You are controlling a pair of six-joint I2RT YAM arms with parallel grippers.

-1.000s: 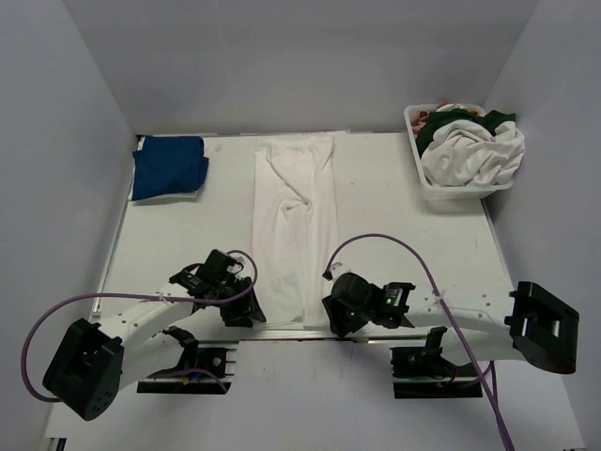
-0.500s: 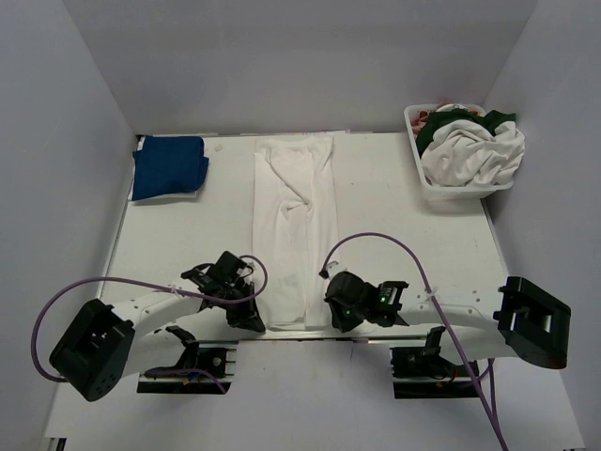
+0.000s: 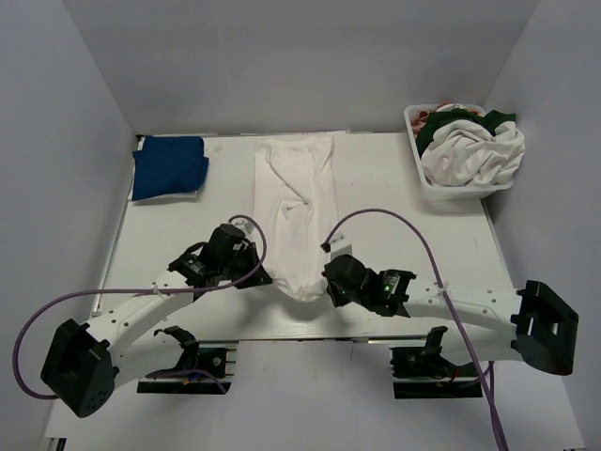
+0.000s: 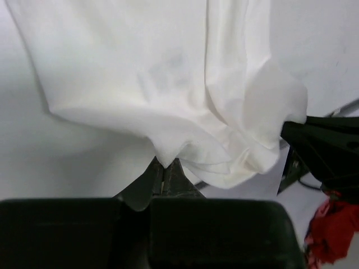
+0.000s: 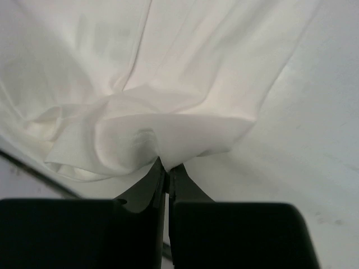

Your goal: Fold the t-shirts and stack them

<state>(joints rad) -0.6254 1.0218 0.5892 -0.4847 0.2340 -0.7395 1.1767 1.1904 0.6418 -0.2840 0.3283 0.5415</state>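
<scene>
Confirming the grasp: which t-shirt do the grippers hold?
The long white t-shirt mid-table, pinched at its near end; the blue t-shirt lies far left, the rest fill the basket.

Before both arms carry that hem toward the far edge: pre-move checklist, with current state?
1. left fingers shut on the near-left corner of the white t-shirt: ok.
2. right fingers shut on its near-right corner: ok.
3. Both corners roughly level in the top view: ok.
4. Hem between the two grips taut: not ok, it sags and bunches.
5. Fold path free: ok, the blue t-shirt and the basket sit off to the sides.
6. Every folded layer caught in each pinch: cannot tell.
</scene>
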